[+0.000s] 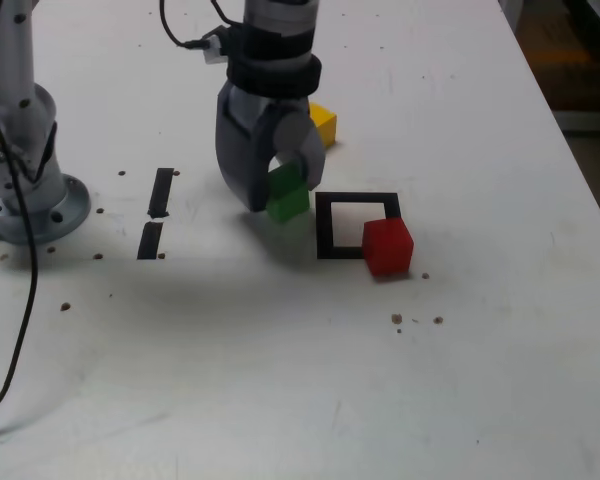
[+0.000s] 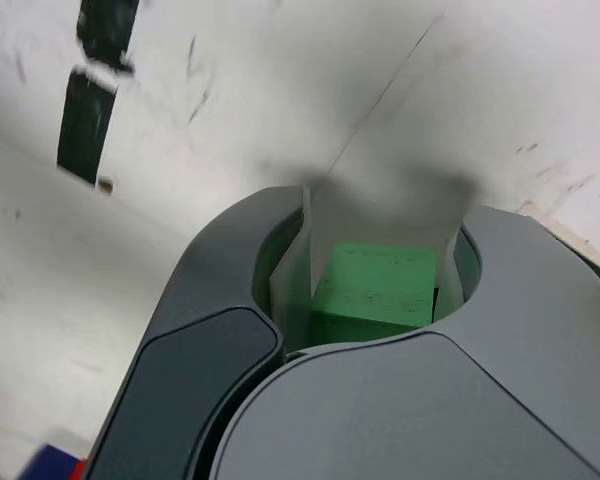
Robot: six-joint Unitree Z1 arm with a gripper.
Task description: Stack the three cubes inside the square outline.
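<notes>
A: We start with the big white table, and our arm is reaching down over the middle of it.

B: And the gripper is clamped on the green cube. In the wrist view we see that cube wedged between the two grey jaws, so we judge it a firm hold.

A: Whether it's off the table we can't tell. It sits just beside the square outline, on the exterior view's left of it. We read that as a carry under way.

B: The red cube is at the frame's near corner, on the exterior view's right. It covers the tape there, so it looks only partly inside.

A: That matters for us. If red is the base, green has to land on top of it, not in the bare white centre.

B: And the yellow cube waits behind the gripper, well apart from the frame, half hidden by it.

A: Two short tape strips lie off to the exterior view's left, out of play.
</notes>
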